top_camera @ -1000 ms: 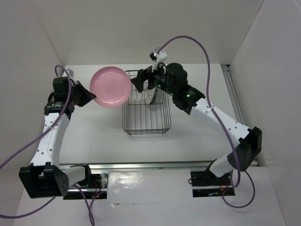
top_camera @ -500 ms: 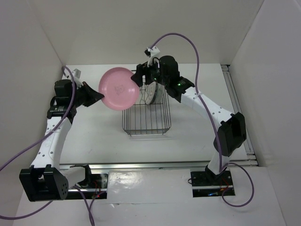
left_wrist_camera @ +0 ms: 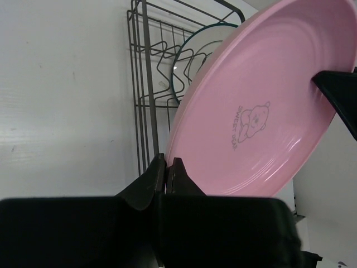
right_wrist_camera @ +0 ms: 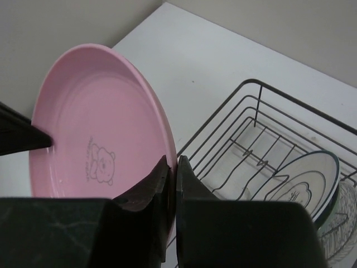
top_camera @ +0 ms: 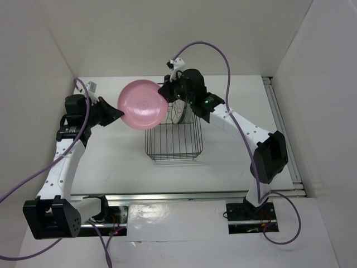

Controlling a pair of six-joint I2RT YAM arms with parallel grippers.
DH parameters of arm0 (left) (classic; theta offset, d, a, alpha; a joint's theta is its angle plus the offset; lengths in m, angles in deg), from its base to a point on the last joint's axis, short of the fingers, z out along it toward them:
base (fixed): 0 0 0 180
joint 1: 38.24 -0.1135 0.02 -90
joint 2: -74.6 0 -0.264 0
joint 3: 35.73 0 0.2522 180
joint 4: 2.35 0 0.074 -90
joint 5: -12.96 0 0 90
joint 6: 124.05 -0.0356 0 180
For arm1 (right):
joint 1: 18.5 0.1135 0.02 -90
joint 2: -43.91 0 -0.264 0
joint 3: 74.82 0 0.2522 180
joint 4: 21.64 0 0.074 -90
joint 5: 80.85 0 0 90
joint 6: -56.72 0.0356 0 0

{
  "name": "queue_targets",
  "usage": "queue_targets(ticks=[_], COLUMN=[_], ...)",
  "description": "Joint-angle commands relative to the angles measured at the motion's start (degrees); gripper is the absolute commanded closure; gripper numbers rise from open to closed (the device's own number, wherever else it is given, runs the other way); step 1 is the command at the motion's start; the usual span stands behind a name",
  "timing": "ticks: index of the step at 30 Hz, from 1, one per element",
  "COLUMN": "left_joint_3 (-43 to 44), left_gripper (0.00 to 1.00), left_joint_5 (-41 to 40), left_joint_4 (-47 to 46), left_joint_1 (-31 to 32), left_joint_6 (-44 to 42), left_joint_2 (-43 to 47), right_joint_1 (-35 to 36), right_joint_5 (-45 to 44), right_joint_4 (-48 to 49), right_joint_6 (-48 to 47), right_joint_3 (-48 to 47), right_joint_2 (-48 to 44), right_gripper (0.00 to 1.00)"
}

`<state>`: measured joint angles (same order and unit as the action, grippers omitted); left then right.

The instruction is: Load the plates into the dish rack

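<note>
The pink plate (top_camera: 142,104) hangs tilted in the air just left of the dish rack (top_camera: 174,146), its bear-print face showing. My left gripper (top_camera: 117,114) is shut on its left rim, and the jaws pinch that edge in the left wrist view (left_wrist_camera: 167,166). My right gripper (top_camera: 165,96) is shut on the opposite rim (right_wrist_camera: 172,164). Both wrist views show the pink plate (left_wrist_camera: 268,106) (right_wrist_camera: 95,123). In the black wire dish rack (right_wrist_camera: 262,103) a white plate with a dark rim (right_wrist_camera: 304,181) stands upright in the prongs, with a clear glass plate (right_wrist_camera: 343,223) behind it.
The rack (left_wrist_camera: 144,84) stands at the middle of the white table (top_camera: 106,156). White walls close in the left, back and right sides. Purple cables loop above both arms.
My right arm came down to the pink plate's right rim and its jaws closed on it. The left arm carried the plate slightly right, then held still.
</note>
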<state>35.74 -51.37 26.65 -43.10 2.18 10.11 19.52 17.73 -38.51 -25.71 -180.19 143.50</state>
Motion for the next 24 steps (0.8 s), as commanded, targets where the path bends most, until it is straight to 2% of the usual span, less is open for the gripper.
queue_targets(ticks=[1, 2, 3, 5, 6, 9, 11, 16, 19, 24], left_joint_3=[0.56, 0.56, 0.56, 0.56, 0.56, 0.03, 0.03, 0.81, 2.66, 3.72], left_gripper=[1.00, 0.96, 0.80, 0.55, 0.30, 0.00, 0.00, 0.00, 0.00, 0.00], left_joint_5=[1.05, 1.05, 0.26, -1.06, -1.76, -5.80, -10.96, -20.12, -20.84, -16.89], left_joint_4=[-3.38, -3.38, -3.38, -2.85, -2.85, -0.76, 1.00, 8.38, 12.61, 13.14], left_joint_1=[-0.15, -0.15, -0.15, -0.15, -0.15, -0.15, -0.15, -5.32, -7.17, -8.23], left_joint_6=[-0.02, -0.02, 0.59, 0.60, 0.60, 1.91, 3.32, 7.54, 8.24, 7.64], left_joint_2=[1.38, 1.38, 1.91, 1.91, 2.61, 3.23, 3.84, 1.39, -2.73, -6.43], right_joint_1=[2.40, 3.11, 3.11, 4.60, 5.13, 6.27, 6.28, 6.28, 6.80, 6.80], right_joint_5=[-3.02, -3.91, -4.62, -8.56, -11.10, -21.65, -29.36, -43.45, -52.77, -66.29], right_joint_4=[-1.71, -1.72, -2.33, -3.04, -3.73, -5.58, -6.81, -10.93, -14.53, -18.24], right_joint_6=[-0.37, -0.37, -0.37, -0.37, 0.24, 0.77, 0.17, -3.51, -4.23, -5.38], right_joint_3=[-2.69, -3.30, -3.92, -4.62, -4.63, -7.26, -10.68, -19.28, -23.25, -29.14], right_joint_2=[0.78, 0.78, 1.39, 1.92, 1.92, 3.23, 4.55, 9.03, 11.41, 14.92], right_gripper=[1.00, 1.00, 1.00, 1.00, 1.00, 1.00, 1.00, 1.00, 1.00, 1.00])
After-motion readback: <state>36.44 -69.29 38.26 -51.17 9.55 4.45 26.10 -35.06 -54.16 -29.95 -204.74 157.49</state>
